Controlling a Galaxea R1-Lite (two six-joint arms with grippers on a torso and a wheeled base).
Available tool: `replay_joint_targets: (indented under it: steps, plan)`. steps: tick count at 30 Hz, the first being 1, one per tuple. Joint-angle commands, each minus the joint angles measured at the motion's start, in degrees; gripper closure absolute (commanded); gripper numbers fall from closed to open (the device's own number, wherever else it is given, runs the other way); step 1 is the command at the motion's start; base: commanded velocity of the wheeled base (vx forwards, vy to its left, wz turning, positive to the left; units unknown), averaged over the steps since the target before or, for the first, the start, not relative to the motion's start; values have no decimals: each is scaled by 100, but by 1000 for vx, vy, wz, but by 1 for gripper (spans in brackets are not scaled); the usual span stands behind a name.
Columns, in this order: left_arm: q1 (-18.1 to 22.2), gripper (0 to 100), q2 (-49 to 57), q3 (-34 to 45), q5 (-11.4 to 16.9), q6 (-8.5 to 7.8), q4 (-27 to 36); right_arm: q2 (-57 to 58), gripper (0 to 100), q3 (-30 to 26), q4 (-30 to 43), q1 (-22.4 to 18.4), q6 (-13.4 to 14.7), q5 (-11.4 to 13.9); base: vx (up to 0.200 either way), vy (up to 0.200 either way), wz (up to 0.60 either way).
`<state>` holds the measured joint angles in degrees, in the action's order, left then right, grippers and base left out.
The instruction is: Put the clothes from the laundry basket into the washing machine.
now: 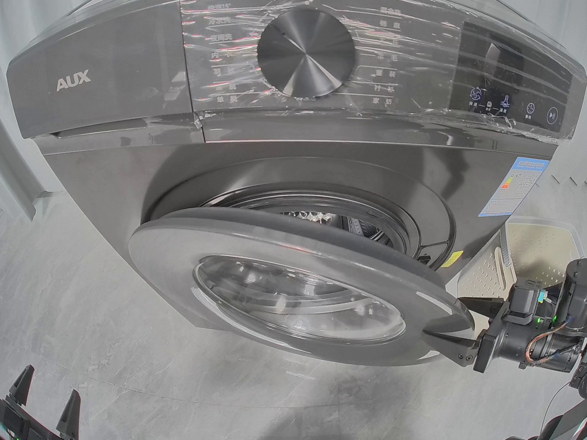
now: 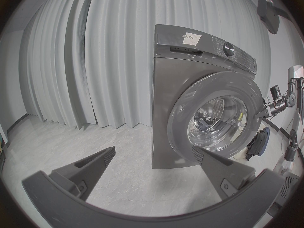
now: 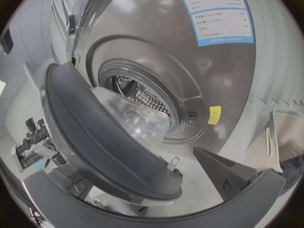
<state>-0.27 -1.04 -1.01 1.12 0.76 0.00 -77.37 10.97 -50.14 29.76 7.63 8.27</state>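
Clothes (image 2: pixel 257 141), dark, hang over the basket (image 1: pixel 541 252) at the washer's (image 1: pixel 122 172) 4 o'clock. Door (image 1: pixel 177 239) stands ajar. Right gripper (image 1: pixel 445 319) is wide, the door's rim between its fingers. Left gripper (image 1: pixel 50 381) gapes wide, holding nothing, at 7 o'clock.

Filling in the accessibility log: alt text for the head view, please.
A grey washing machine with its round door partly open; the right gripper straddles the door's free edge. A pale laundry basket stands at the right, and the left gripper sits low at left.
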Motion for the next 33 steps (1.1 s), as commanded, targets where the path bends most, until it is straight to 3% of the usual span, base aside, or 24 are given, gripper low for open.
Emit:
replay_joint_targets:
  steps: [1, 6, 12, 21, 26, 33]
  plan:
    - [0, 0, 86, 92, 2, 4, 0, 56, 0, 81, -22, -5, -34, -18, -200, 0, 0]
    - [0, 0, 86, 92, 2, 4, 0, -120, 0, 116, -40, 65, -51, -9, -200, 0, 0]
    - [0, 0, 86, 92, 2, 4, 0, -85, 0, -78, -49, 373, -42, 17, 0, 0, 0]
    - [0, 0, 86, 92, 2, 4, 0, -76, 0, -183, -84, 320, -42, 8, 0, 0, 0]
    - [0, 0, 86, 92, 2, 4, 0, -190, 0, 10, -84, 329, -42, -9, -200, 0, 0]
    - [0, 0, 86, 92, 2, 4, 0, -217, 0, -183, -75, 514, -42, 26, -114, 0, 0]
